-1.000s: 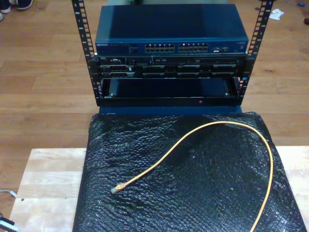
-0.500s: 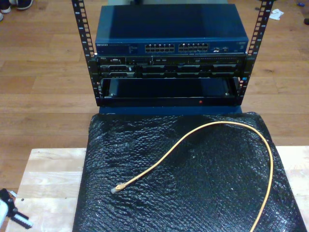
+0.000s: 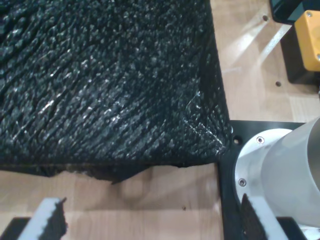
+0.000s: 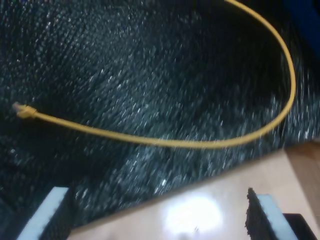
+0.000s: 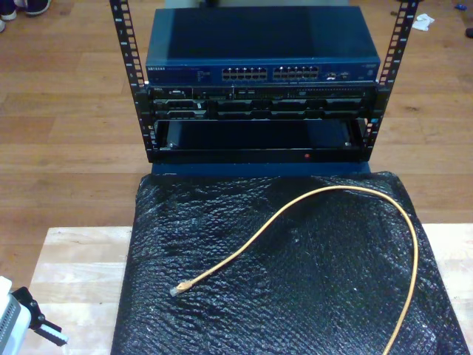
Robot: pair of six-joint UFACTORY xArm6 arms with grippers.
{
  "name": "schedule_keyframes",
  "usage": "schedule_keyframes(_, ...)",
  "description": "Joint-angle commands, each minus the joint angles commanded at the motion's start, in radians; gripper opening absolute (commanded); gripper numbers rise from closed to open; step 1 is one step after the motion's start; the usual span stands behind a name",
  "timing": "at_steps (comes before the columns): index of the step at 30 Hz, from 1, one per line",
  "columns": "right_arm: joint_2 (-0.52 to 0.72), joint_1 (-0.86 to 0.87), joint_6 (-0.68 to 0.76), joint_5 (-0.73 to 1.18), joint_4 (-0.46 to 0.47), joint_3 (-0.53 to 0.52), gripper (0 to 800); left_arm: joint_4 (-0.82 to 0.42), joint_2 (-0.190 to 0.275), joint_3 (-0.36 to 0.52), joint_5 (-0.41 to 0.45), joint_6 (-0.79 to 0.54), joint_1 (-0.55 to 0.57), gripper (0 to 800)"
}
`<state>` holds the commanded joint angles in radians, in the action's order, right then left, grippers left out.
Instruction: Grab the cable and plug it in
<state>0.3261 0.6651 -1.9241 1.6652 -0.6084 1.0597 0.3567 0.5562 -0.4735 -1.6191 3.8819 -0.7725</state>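
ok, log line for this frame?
phase: pre-grasp | cable: loose on black mat, plug unplugged | my first gripper: open, empty | my second gripper: open, empty

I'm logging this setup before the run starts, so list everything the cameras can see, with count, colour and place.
Long thin yellow-orange network cable: one, curving across the black mat, clear plug end toward the exterior view's lower left.
Black crinkled plastic mat: one, covering the middle of the table.
Light wooden table: one, pale, under the mat.
Dark blue network switch: one, on top of the rack, port rows facing the camera.
Black metal equipment rack: one, beyond the table on the brown wooden floor.
Yellow block: one, beside the mat.
My first gripper: jaws open, over the mat's edge.
My second gripper: jaws open, near the cable's loop.
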Motion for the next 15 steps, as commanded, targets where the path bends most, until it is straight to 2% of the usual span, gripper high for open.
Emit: schedule_keyframes(15,-0.037,-0.37,0.133,-0.235,0.028,0.025,792,0.0,-0.018,0.003,0.003,0.002,0.0,800)
